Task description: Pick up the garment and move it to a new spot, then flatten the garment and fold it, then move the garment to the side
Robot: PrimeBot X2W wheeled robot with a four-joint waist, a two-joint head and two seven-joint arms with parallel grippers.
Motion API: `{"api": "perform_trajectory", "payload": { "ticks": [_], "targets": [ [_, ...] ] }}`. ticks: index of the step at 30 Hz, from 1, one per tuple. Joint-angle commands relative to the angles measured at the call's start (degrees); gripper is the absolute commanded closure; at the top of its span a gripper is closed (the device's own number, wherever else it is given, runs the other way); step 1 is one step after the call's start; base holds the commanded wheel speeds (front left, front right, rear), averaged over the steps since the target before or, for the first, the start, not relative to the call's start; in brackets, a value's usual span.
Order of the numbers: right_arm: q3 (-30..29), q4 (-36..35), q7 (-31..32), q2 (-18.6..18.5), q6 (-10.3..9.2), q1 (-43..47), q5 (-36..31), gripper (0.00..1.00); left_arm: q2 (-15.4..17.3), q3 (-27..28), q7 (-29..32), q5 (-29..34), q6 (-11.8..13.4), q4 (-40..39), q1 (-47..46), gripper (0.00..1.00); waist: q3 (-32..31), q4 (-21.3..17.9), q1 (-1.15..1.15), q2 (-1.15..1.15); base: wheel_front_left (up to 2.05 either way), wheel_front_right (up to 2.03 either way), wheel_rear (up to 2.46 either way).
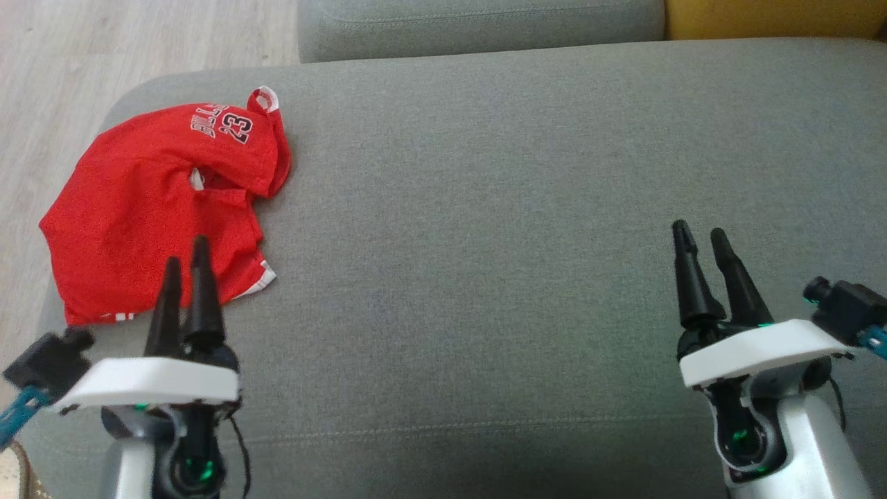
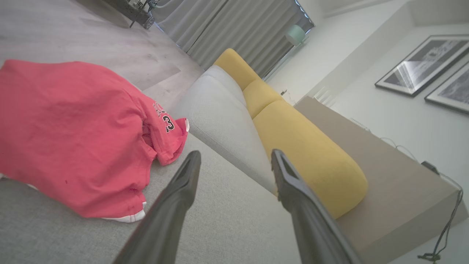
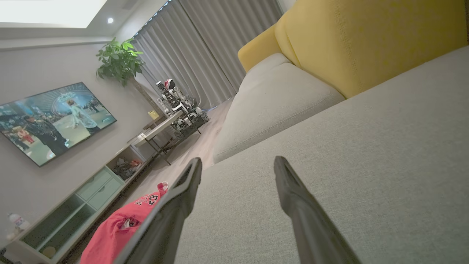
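The garment, a red jersey with white trim and the number 23, lies crumpled at the far left corner of the grey seat cushion. Its left side reaches the cushion's left edge, with pale wooden floor beyond. Whether it hangs over that edge cannot be told.

The left gripper is at the near left. In the head view its fingers point up over the jersey's near hem and look close together. The left wrist view shows the claw plainly apart and empty, its tips just beside the cloth and clear of it. That view adds a yellow back cushion, a flat ledge behind it, framed pictures on the wall, and grey curtains.

From the jersey's right side across to the right edge, the cushion is bare grey fabric. Another grey seat cushion borders the far edge.

The right gripper is at the near right, well apart from the jersey. Its fingers are spread and hold nothing. The right wrist view looks along the cushion towards the far left corner, where the jersey is small and partly behind one finger. Past it are a low cabinet, a wall screen, a potted plant and another robot on the floor.
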Motion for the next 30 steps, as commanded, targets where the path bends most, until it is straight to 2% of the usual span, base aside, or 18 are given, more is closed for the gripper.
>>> {"api": "perform_trajectory", "payload": {
  "ticks": [1, 6, 9, 11, 19, 26, 30],
  "targets": [
    [1.08, -2.56, -0.67, -0.33, 0.00, -3.48, -1.56, 0.00, 0.80, 0.68, -0.64, 1.48, 0.20, -2.82, -2.98, 0.00, 0.00, 0.02, 0.00, 0.00, 0.00, 0.00, 0.00],
    [2.67, -3.08, -1.51, -0.33, 0.00, -3.46, -7.00, 0.00, 0.91, -2.21, -1.48, 8.68, 2.94, -3.40, -3.31, 0.00, 0.00, 0.01, 0.00, 0.00, 0.00, 0.00, 0.00],
    [3.55, -3.38, -2.02, -0.33, 0.00, -3.61, -9.71, 0.00, 2.17, -4.58, -1.98, 12.59, 4.96, -3.68, -3.55, 0.00, 0.08, -0.21, 0.00, 0.00, 0.00, 0.00, 0.00],
    [4.26, -3.61, -2.53, -0.33, 0.00, -3.70, -12.38, 0.00, 3.55, -7.31, -2.48, 15.39, 7.51, -2.88, -3.42, 0.00, 0.09, -0.41, 0.00, 0.00, 0.00, 0.00, 0.00],
    [5.78, -4.24, -3.89, -0.34, 0.00, -3.52, -19.41, 0.00, 7.70, -13.51, -3.82, 22.08, 12.80, -0.44, -4.74, 0.00, -0.07, -0.75, 0.00, 0.00, 0.00, 0.00, 0.00],
    [6.47, -3.75, -5.08, -0.34, 0.00, -3.49, -24.97, 0.00, 11.13, -20.34, -5.00, 27.82, 18.65, 0.85, -6.25, 0.00, -0.14, -0.82, 0.00, 0.00, 0.00, 0.00, 0.00],
    [6.65, -3.58, -5.59, -0.34, 0.00, -3.46, -26.68, 0.00, 12.25, -22.88, -5.50, 29.34, 20.55, 1.44, -6.88, 0.00, -0.15, -0.80, 0.00, 0.00, 0.00, 0.00, 0.00]
  ]
}}
